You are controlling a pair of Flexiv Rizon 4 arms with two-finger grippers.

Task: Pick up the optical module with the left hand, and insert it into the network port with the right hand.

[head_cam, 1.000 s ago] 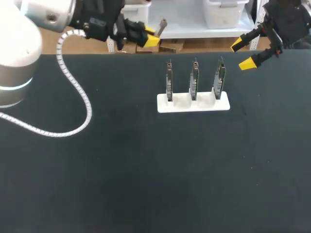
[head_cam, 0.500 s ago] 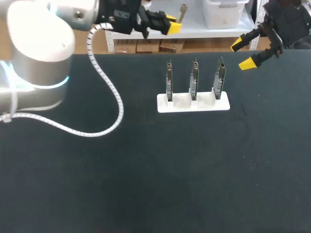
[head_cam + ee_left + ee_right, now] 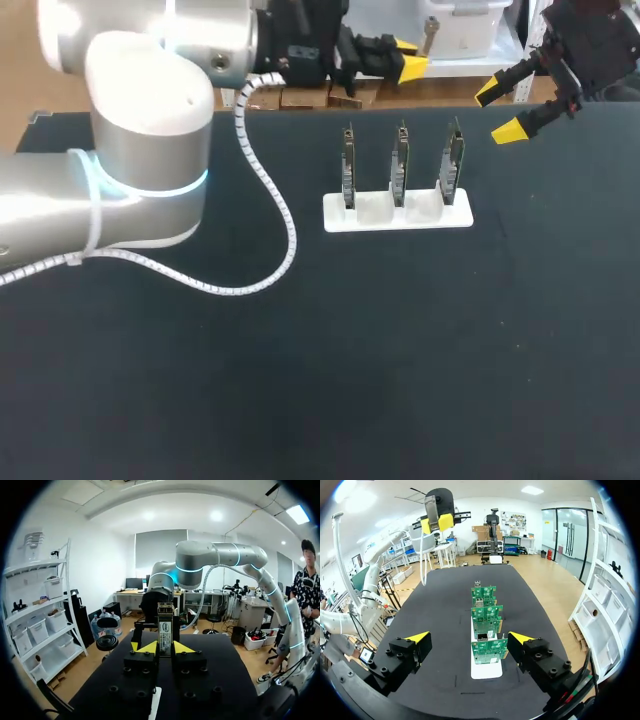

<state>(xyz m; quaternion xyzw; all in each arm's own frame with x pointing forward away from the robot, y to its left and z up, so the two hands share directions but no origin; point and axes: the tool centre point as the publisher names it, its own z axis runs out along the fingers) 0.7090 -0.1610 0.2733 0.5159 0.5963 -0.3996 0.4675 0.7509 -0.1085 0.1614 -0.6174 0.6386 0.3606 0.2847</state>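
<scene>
Head view: the left tool point(image 3: 405, 68) clenches the optical module point(image 3: 430, 30), which juts beyond its tips; the right tool point(image 3: 499, 111) hangs released near the white rack point(image 3: 398, 213) of boards point(image 3: 400, 160) on the worktop point(image 3: 300, 380). Both wrist views show the module upright between both fingertips point(image 3: 149, 648). Right wrist view lines the boards up just ahead, between its spread fingers point(image 3: 418, 637).
</scene>
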